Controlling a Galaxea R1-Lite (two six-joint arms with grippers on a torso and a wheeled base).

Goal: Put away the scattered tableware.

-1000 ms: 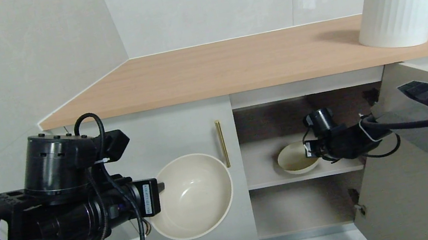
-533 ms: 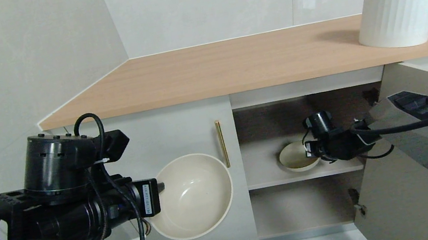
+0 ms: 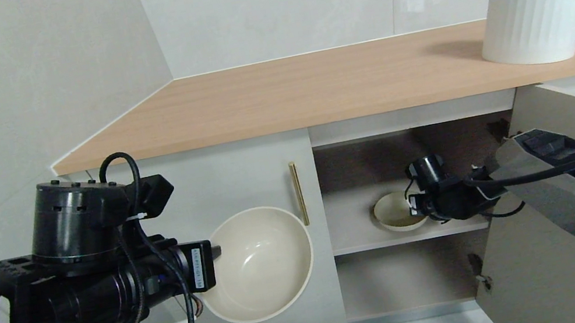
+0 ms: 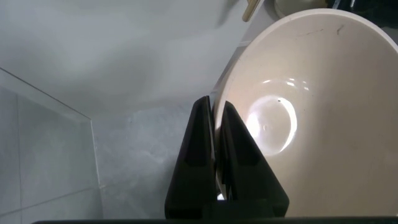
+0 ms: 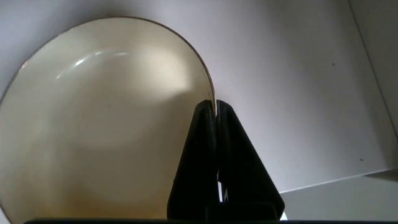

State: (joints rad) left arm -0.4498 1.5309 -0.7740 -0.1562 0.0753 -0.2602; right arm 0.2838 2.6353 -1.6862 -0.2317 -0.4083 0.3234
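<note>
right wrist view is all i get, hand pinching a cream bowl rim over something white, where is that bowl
Observer: The small bowl is inside the open cabinet, at its upper shelf, gripped by the right hand; whether it's set down I can't tell.
Operator: what's the other arm got
Observer: The left hand is shut on the rim of a larger bowl, in front of the closed door left of the opening.
Operator: is my side's door out of the way
Observer: The right door is swung open, right of the opening.
</note>
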